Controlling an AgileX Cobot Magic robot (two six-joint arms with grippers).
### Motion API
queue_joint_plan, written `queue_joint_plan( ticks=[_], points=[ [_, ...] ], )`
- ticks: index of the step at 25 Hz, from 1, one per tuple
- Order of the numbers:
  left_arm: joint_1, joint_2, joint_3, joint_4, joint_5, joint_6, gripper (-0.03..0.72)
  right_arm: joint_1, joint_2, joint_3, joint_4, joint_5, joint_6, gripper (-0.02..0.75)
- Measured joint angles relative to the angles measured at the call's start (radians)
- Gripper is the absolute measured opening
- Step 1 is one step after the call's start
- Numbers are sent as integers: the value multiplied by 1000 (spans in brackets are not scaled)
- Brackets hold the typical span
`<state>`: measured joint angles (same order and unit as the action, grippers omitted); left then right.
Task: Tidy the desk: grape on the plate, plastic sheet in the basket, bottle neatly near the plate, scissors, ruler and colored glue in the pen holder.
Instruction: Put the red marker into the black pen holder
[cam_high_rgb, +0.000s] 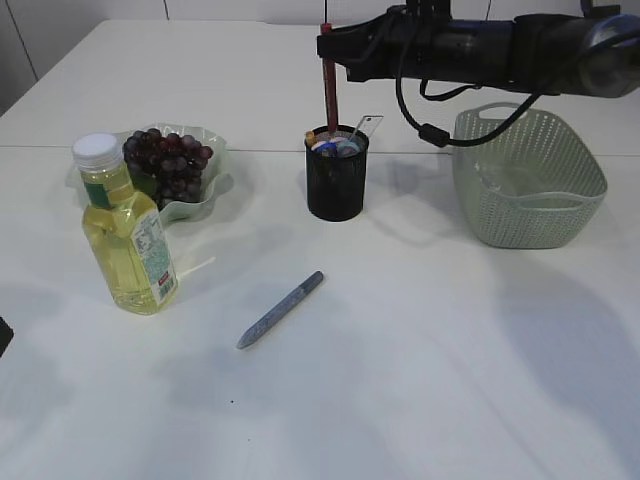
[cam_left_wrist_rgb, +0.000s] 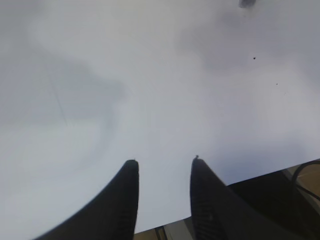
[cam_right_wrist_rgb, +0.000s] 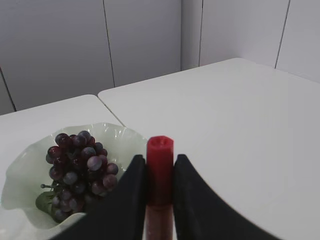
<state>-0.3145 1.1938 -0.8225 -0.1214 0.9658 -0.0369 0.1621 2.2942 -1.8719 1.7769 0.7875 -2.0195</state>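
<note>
Red is the colour of the glue stick (cam_high_rgb: 328, 80) that the right gripper (cam_right_wrist_rgb: 160, 172) is holding, with its two black fingers (cam_right_wrist_rgb: 131, 200) pressed tight on the sides of the stick near its top. The stick hangs straight up and down, and its bottom end is just at the mouth of the black pen holder (cam_high_rgb: 336, 185), which already has a few things poking out of it. So I think the step now is putting the colored glue into the holder. Next, the arm should go down a little more so the stick sits well inside, and then the fingers should let go. If they let go too high or off to one side, the stick could tip out or knock the holder over. The left gripper (cam_left_wrist_rgb: 162, 172) is well above a bare bit of the white bench (cam_high_rgb: 450, 380), with its fingers apart and nothing between them. The grapes (cam_high_rgb: 165, 160) are on the pale green plate (cam_high_rgb: 215, 190), and the bottle (cam_high_rgb: 125, 230) of yellow drink stands right beside the plate. The green basket (cam_high_rgb: 525, 180) sits to the right of the holder. A grey-blue stick (cam_high_rgb: 280, 310), maybe another glue, lies flat on the bench in front, so that one looks like it is waiting for its turn.
</note>
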Motion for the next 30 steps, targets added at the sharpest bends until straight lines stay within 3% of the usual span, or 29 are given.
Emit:
queue_joint_plan(
  ticks=[7, 17, 23, 26, 30],
  points=[
    [0, 0, 0, 0, 0, 0, 245, 0, 21, -2, 0, -13, -63, 162],
    [0, 0, 0, 0, 0, 0, 243, 0, 22, -6, 1, -13, -69, 316],
    [0, 0, 0, -1, 0, 0, 243, 2, 7, -6, -20, -80, 171, 325],
    [0, 0, 0, -1, 0, 0, 243, 2, -51, -6, -160, -165, 377, 325],
    [0, 0, 0, -1, 0, 0, 243, 8, -178, -6, -524, -181, 793, 326]
  ],
)
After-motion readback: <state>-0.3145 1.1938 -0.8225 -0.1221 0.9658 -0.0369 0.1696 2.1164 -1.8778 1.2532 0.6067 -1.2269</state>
